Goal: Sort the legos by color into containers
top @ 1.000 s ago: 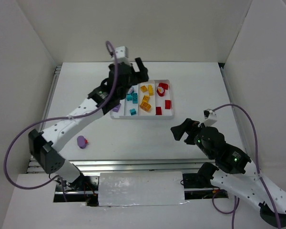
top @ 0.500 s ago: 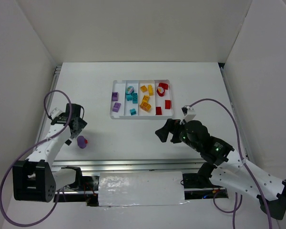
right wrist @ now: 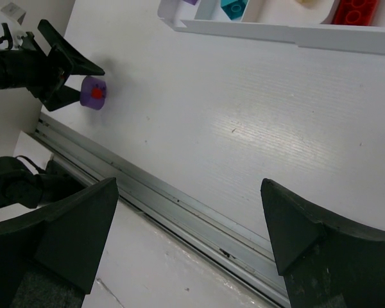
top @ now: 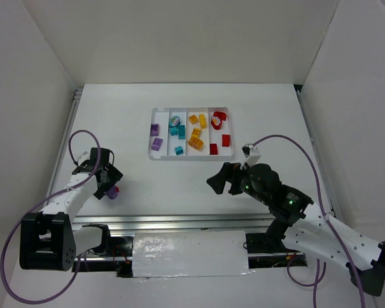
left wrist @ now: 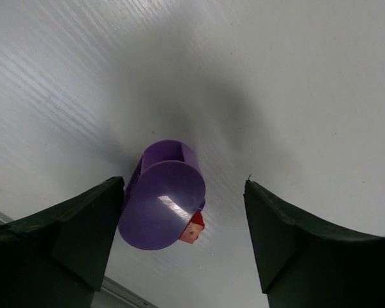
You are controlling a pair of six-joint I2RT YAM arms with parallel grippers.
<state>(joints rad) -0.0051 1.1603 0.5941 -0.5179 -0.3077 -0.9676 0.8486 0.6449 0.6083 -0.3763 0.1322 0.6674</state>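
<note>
One piece (top: 111,192) is left out on the counter (top: 179,186): a round purple one with a red bit at its side, near the left front edge and well apart from the tray (top: 189,158). Every other lego I can see lies in the tray. The purple bricks (top: 155,136) are in the leftmost compartment, the teal bricks (top: 178,133) next, the yellow-orange bricks (top: 196,136) third and the red bricks (top: 221,138) rightmost. The sort looks nearly done.

My left gripper (top: 109,183) hangs over the stray piece, jaws wide; the piece sits between them, not gripped, nearer one finger. My right gripper (top: 219,180) hovers wide and empty over the counter in front of the tray. What remains, I judge, is closing on this piece and carrying it to the purple compartment.
</note>
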